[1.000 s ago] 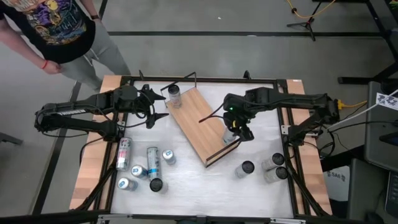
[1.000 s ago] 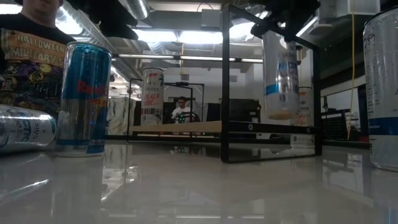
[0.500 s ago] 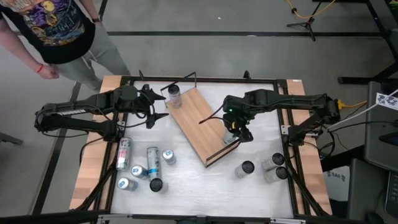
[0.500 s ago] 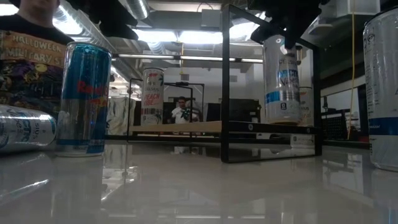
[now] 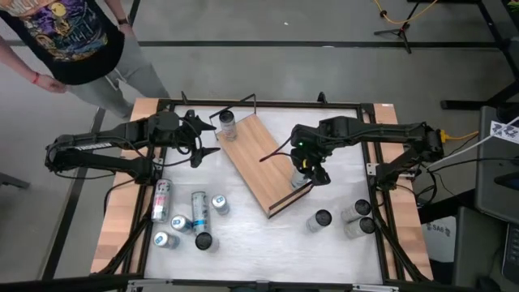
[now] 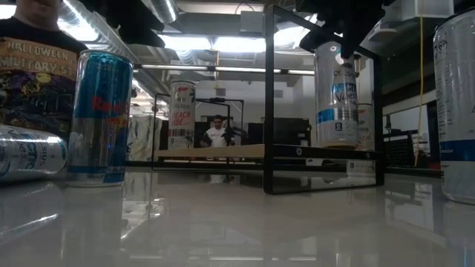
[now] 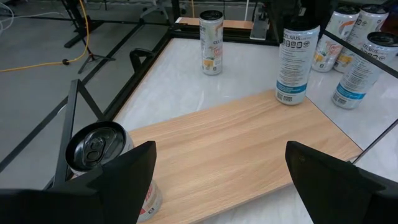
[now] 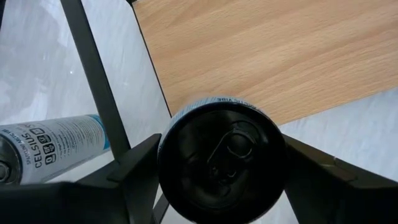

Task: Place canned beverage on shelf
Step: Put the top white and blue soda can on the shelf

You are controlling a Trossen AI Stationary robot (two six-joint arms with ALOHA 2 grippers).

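Now right gripper (image 8: 217, 180) jaws flank can (image 8: 219, 160) on shelf (image 8: 261, 56).

Grey floor (image 5: 324, 73), bright ceiling lights (image 6: 223, 43)

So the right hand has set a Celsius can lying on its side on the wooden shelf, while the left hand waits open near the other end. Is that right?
Not quite: the Celsius can stands upright on the shelf, as the low view shows, with the right hand directly above its top. The rest holds: the left hand waits open near the other end.
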